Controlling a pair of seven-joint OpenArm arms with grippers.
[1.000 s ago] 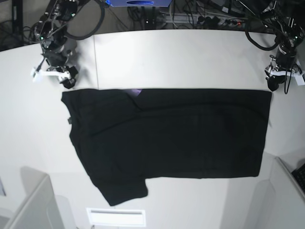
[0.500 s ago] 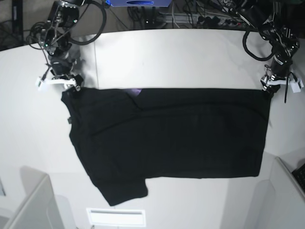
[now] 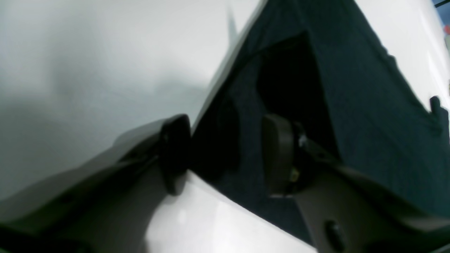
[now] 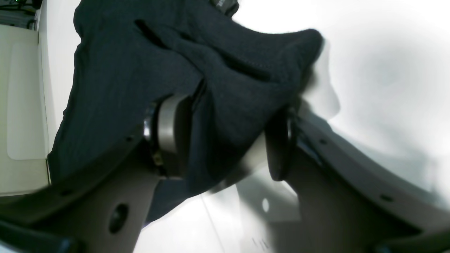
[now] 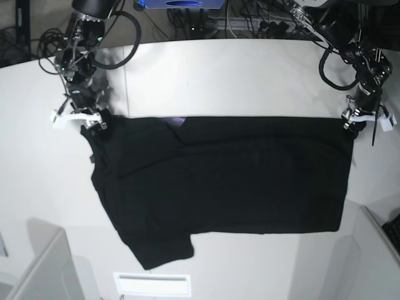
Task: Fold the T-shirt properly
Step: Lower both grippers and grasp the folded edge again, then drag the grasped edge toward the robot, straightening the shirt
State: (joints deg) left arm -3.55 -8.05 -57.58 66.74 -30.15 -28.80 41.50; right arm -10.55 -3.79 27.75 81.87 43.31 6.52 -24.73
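The black T-shirt [image 5: 219, 181] lies flat on the white table [image 5: 237, 75], one sleeve pointing to the near left. A purple sliver [image 5: 178, 120] shows at its far edge. My right gripper [image 5: 94, 122] is at the shirt's far left corner. In the right wrist view its jaws [image 4: 225, 140] stand apart with a bunched cloth corner [image 4: 246, 80] between them. My left gripper [image 5: 351, 125] is at the far right corner. In the left wrist view it [image 3: 225, 151] straddles the shirt's edge [image 3: 351, 88], one finger [image 3: 174, 154] on bare table and the other over the cloth.
Cables and a blue device [image 5: 181, 3] crowd the table's far edge. A white panel [image 5: 152, 284] lies at the near edge below the sleeve. Grey partitions stand at the near left [image 5: 37, 269] and near right [image 5: 375, 250] corners.
Both grippers have come from just beyond the shirt's two far corners onto them. The left jaws have narrowed a little.
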